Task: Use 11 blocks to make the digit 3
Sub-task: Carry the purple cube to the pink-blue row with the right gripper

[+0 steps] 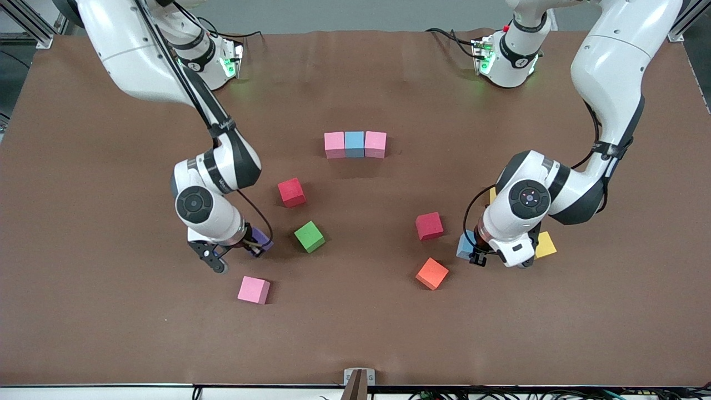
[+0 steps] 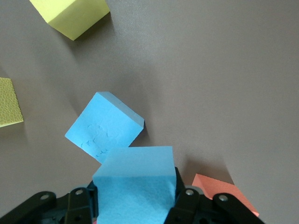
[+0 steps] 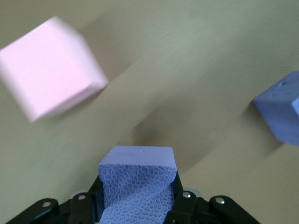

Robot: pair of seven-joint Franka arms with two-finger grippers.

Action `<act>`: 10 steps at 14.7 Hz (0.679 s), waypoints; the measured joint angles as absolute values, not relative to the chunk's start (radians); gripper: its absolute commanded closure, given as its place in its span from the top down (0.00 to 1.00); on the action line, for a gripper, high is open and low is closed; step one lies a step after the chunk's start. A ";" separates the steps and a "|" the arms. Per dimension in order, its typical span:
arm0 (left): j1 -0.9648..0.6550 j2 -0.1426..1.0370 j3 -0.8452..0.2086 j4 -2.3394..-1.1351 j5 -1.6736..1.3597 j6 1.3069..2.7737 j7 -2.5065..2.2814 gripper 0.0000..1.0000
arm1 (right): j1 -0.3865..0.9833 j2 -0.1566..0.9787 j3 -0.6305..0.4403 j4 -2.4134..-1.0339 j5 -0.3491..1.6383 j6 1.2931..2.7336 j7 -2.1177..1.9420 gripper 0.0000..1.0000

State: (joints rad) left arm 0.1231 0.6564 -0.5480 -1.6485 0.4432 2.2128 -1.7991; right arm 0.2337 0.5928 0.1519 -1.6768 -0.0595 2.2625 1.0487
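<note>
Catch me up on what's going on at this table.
Both arms have picked up foam blocks. The right tool is shut on a purple block near the loose pink block. The left tool is shut on a light blue block beside the yellow block. Only a pink-blue-pink row is laid so far.

White arms; black joints, cables.
</note>
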 measured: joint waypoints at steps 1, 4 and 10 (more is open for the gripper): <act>0.123 0.657 -0.548 -1.648 0.443 2.213 -1.799 0.26 | 0.211 0.571 0.199 -1.676 -0.060 2.231 1.009 0.01; 0.123 0.657 -0.548 -1.649 0.443 2.213 -1.799 0.26 | 0.182 0.509 0.299 -1.675 -0.060 2.144 0.885 0.01; 0.123 0.657 -0.548 -1.649 0.443 2.213 -1.799 0.26 | 0.206 0.436 0.442 -1.746 -0.061 2.124 0.823 0.01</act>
